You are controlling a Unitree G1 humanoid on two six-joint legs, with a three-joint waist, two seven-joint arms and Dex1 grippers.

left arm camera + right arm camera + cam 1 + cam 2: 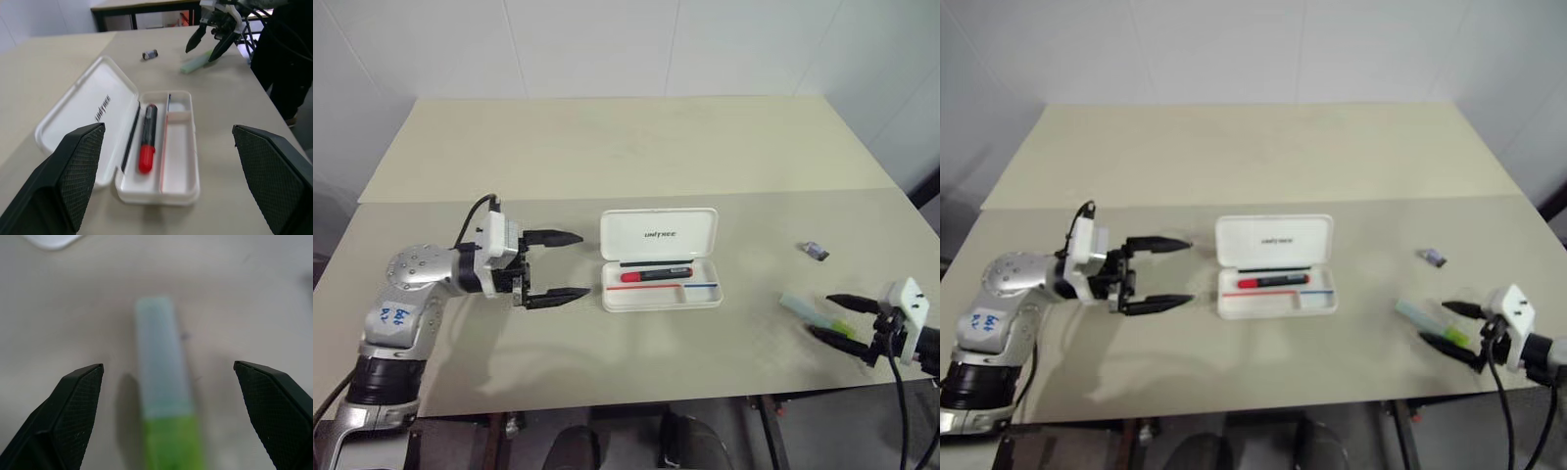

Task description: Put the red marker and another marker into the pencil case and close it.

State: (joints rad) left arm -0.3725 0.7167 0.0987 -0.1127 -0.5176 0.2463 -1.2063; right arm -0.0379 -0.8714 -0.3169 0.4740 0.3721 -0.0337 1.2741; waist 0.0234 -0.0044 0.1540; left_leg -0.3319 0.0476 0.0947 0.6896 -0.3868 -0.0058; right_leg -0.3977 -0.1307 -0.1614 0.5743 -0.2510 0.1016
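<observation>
Wide apart, both sets of jaws, grasping nothing. Right gripper (830, 318) straddling the mint-green highlighter (811, 311) near the counter's (607, 147) right front corner. Left gripper (566, 265) just beside the open pencil case (659, 258) at mid-counter, red marker (656, 275) lying inside. Small purple-grey piece (816, 252) toward the right edge.

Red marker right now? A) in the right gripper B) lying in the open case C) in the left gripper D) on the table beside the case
B: the red marker lies in the tray of the open pencil case, clear of both open grippers.
</observation>
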